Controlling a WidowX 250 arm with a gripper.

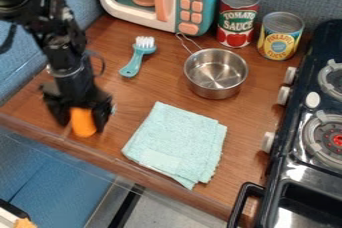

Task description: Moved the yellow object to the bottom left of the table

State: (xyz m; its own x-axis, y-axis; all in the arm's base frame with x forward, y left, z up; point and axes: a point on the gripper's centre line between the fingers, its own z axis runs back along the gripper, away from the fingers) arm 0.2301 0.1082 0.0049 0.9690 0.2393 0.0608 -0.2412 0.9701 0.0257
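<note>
One orange-yellow object (83, 126) stands at the lower left of the wooden surface (157, 86), near its front edge, in the camera view, held between the fingers of a black gripper (83, 120). Left of the folded cloth (177, 142) and well apart from the steel pan (216, 73), it appears to have reached its goal, putting the task at the placing step. Next comes a settled base, parted fingers and a straight lift, without a nudge toward the edge.
</note>
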